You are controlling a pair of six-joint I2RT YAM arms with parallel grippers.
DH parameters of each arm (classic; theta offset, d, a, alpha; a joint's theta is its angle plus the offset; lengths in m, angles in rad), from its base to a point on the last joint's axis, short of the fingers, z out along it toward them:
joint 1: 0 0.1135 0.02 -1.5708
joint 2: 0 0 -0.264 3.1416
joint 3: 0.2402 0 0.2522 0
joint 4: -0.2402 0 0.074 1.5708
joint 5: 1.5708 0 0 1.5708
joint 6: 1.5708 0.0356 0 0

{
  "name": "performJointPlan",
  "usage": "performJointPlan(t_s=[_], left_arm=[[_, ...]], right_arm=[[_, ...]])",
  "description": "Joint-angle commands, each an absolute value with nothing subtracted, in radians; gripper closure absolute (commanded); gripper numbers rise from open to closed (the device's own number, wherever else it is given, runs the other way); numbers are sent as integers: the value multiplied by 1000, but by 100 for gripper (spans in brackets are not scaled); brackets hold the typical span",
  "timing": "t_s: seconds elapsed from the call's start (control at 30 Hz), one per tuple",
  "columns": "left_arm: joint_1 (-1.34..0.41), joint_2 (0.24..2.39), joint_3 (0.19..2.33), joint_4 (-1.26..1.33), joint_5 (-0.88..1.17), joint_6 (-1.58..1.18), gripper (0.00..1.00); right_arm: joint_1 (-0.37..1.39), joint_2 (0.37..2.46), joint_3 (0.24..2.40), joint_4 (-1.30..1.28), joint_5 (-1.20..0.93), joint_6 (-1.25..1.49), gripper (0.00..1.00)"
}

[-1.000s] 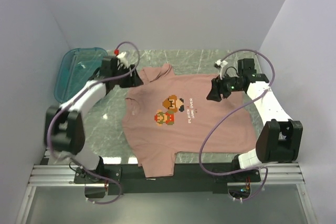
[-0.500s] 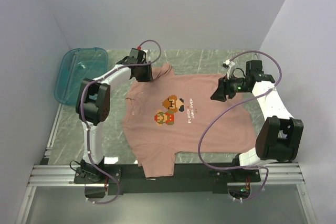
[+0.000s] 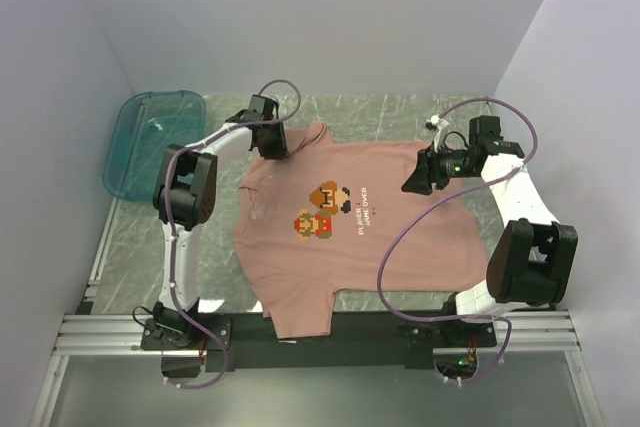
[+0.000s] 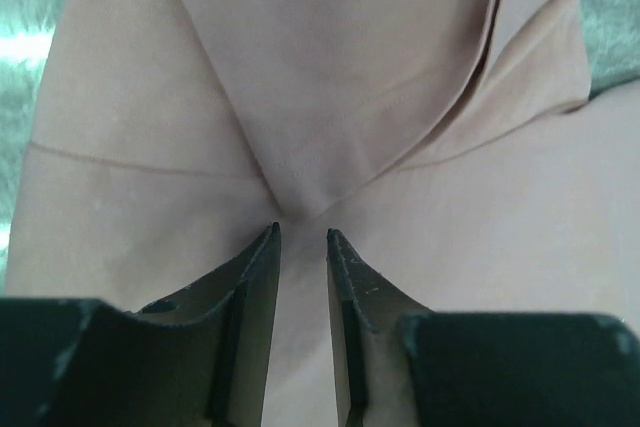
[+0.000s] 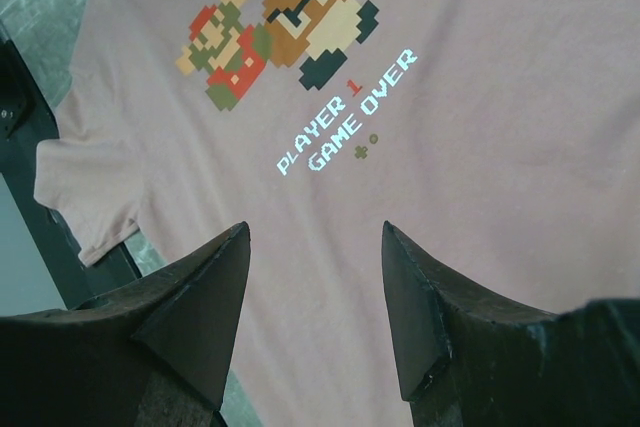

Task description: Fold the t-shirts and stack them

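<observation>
The salmon-pink t-shirt [image 3: 340,237] lies spread flat on the table, print side up, collar to the left. Its pixel-character print and white lettering [image 5: 340,117] show in the right wrist view. My left gripper [image 3: 272,143] hangs low over the shirt's far left sleeve. In the left wrist view [image 4: 302,237] its jaws stand a narrow gap apart, with the tip of a folded-over flap of pink cloth [image 4: 330,77] just ahead of them. My right gripper [image 3: 414,179] is part open and empty above the shirt's right part; in the right wrist view [image 5: 315,237] there is only cloth below it.
A teal translucent bin [image 3: 150,137] stands at the far left of the marbled green table [image 3: 390,117]. The shirt's near sleeve hangs over the table's front edge onto the black rail [image 3: 300,327]. White walls close in the sides and back.
My left gripper has moved slightly right and down onto the shirt's far sleeve. My right gripper shifted slightly right. The shirt has not moved.
</observation>
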State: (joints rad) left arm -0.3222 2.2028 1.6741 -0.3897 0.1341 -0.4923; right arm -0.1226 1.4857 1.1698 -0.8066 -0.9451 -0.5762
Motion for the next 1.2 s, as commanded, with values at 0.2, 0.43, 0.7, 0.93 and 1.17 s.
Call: performJointPlan(t_s=[0.2, 0.43, 0.7, 0.93, 1.17], left_arm=[[-322, 2259, 1793, -405, 114, -520, 69], [-321, 2279, 1815, -400, 98, -514, 76], [-311, 2237, 1831, -353, 77, -515, 99], [-259, 2252, 1894, -295, 129, -564, 100], [-206, 2351, 2012, -160, 233, -614, 100]], right_arm=[[-141, 1503, 1187, -831, -986, -601, 38], [-159, 1502, 1189, -842, -1003, -604, 38], [-170, 1508, 1192, -851, -1017, -612, 38], [-170, 1514, 1195, -862, -1022, -618, 38], [-172, 1528, 1203, -876, -1026, -632, 38]])
